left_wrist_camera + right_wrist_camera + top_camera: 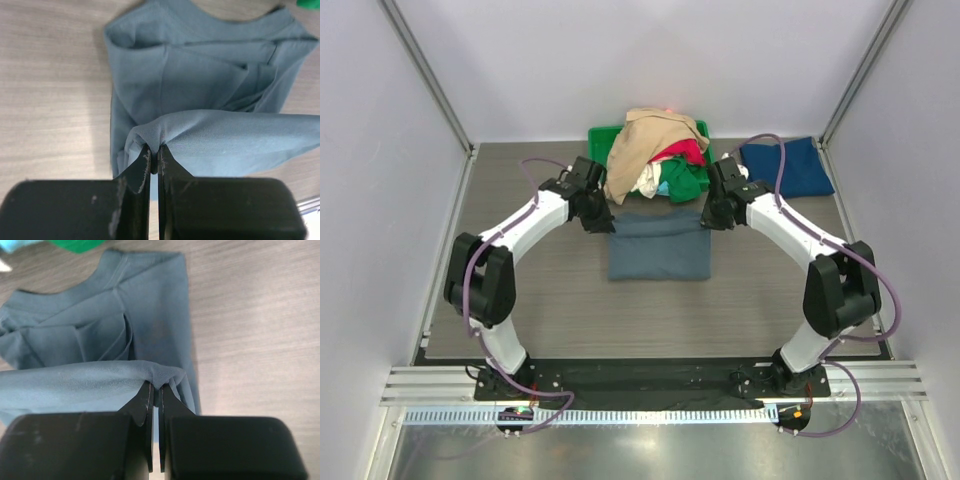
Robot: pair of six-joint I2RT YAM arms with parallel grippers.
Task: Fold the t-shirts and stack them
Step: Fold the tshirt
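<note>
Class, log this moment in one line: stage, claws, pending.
stage: folding | left claw: shut on slate grey-blue cloth t-shirt | right claw: shut on same t-shirt | pending: heaped mixed-colour t-shirts

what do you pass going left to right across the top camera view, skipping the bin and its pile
left gripper → grey-blue t-shirt → right gripper → navy t-shirt

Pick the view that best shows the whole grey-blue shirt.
Top external: the grey-blue shirt shows almost whole. The wrist views show only part, each with a fold pinched in the left gripper or right gripper.
</note>
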